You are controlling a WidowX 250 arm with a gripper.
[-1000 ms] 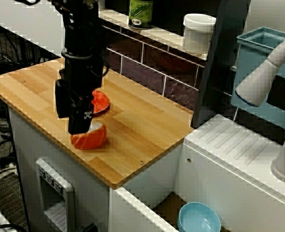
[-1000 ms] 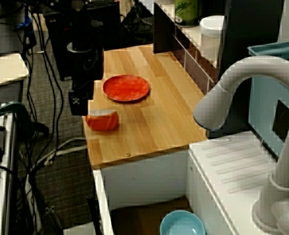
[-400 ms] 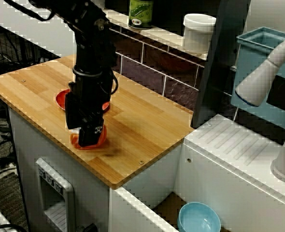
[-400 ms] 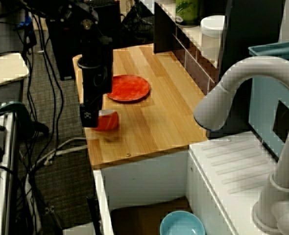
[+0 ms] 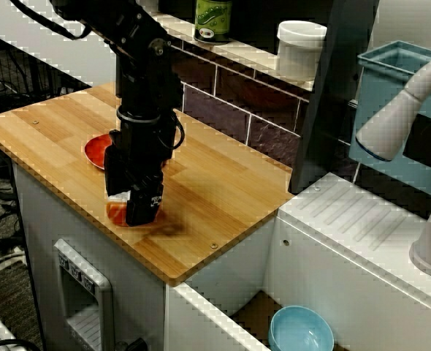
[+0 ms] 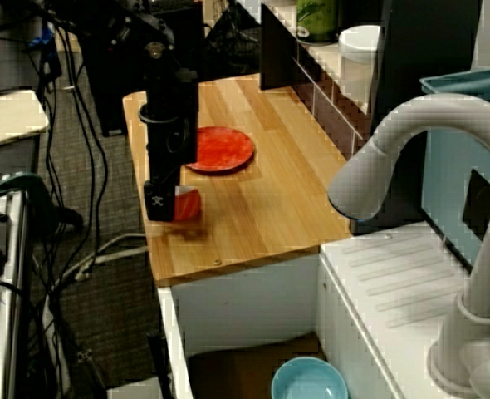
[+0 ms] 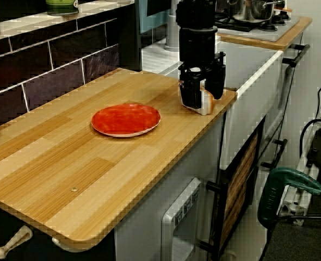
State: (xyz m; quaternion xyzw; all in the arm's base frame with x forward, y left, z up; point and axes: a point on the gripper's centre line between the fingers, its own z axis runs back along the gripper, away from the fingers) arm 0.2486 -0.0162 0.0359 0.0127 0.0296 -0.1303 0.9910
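Orange cup lies straddled by the end effector.

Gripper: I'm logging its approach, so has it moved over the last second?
Yes. In the view from the sink side, the gripper has shifted right and down: the red plate now shows on its left, and its fingers flank the orange cup.

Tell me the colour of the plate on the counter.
Orange-red; the plate shows best in the counter-level view.
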